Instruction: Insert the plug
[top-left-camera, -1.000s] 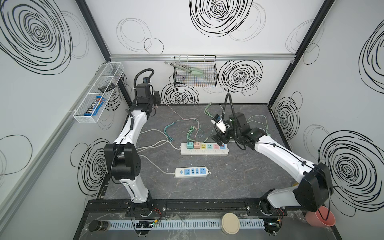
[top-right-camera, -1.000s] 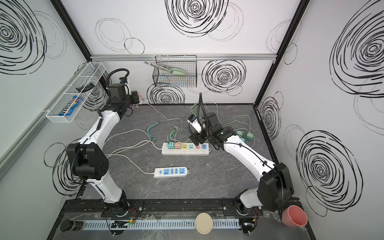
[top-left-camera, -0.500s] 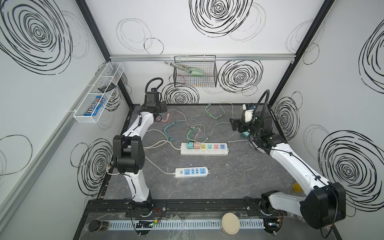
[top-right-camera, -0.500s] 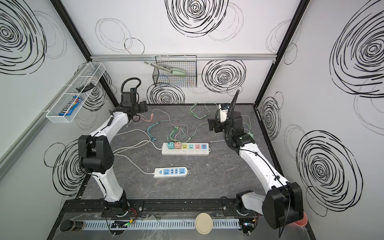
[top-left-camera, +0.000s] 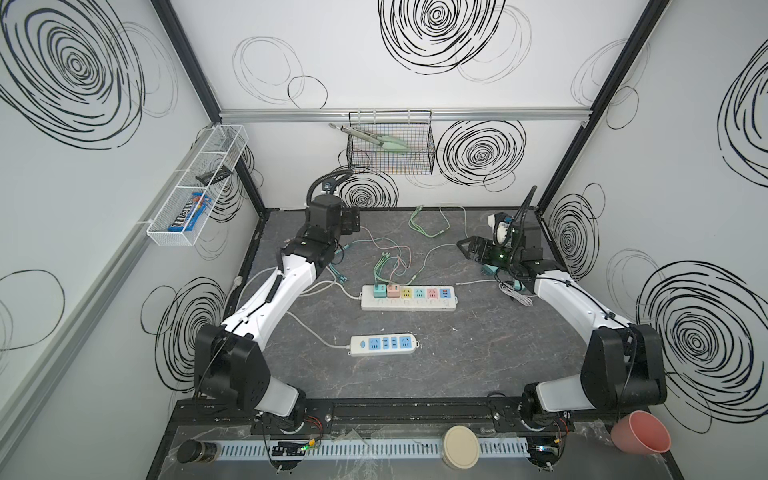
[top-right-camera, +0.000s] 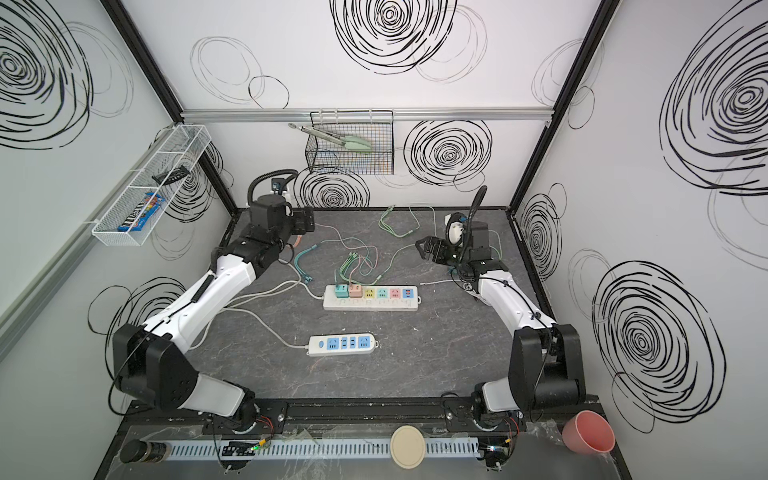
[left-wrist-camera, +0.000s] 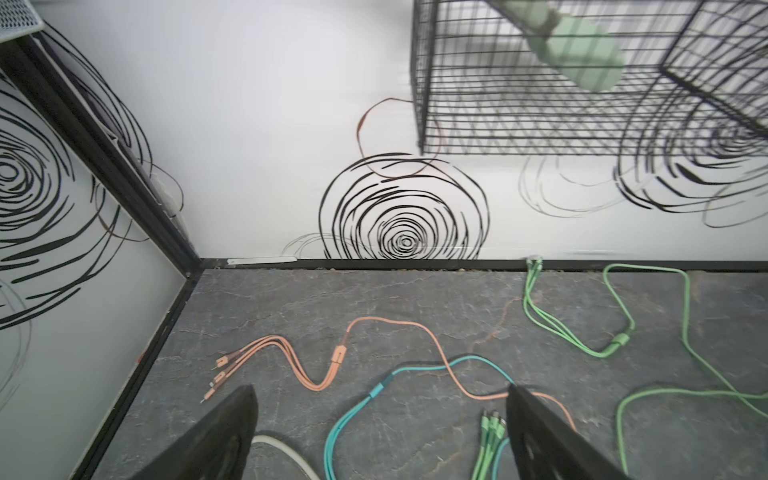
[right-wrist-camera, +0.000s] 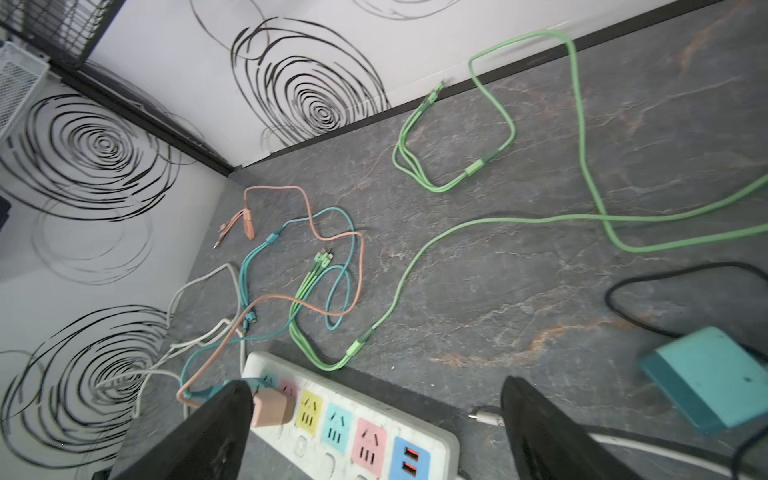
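Note:
A white power strip (top-left-camera: 409, 297) with coloured sockets lies mid-table, also in the right wrist view (right-wrist-camera: 353, 432). A teal plug (top-left-camera: 378, 290) and a pink plug (right-wrist-camera: 270, 409) sit in its two left sockets. A loose teal plug block (right-wrist-camera: 706, 376) lies on the table by my right arm. My right gripper (top-left-camera: 463, 245) hovers open and empty to the right of the strip, behind it. My left gripper (top-left-camera: 352, 220) is open and empty at the back left, above orange (left-wrist-camera: 332, 365) and teal (left-wrist-camera: 374, 395) cables.
A second white strip with blue sockets (top-left-camera: 383, 344) lies nearer the front. Green cables (left-wrist-camera: 615, 340) loop toward the back wall. A white cable coil (top-left-camera: 517, 291) lies by my right arm. A black wire basket (top-left-camera: 390, 143) hangs on the back wall.
My left gripper has opened and swung from the back left corner toward the table. My right arm has pulled away from the strip to the back right, staying open.

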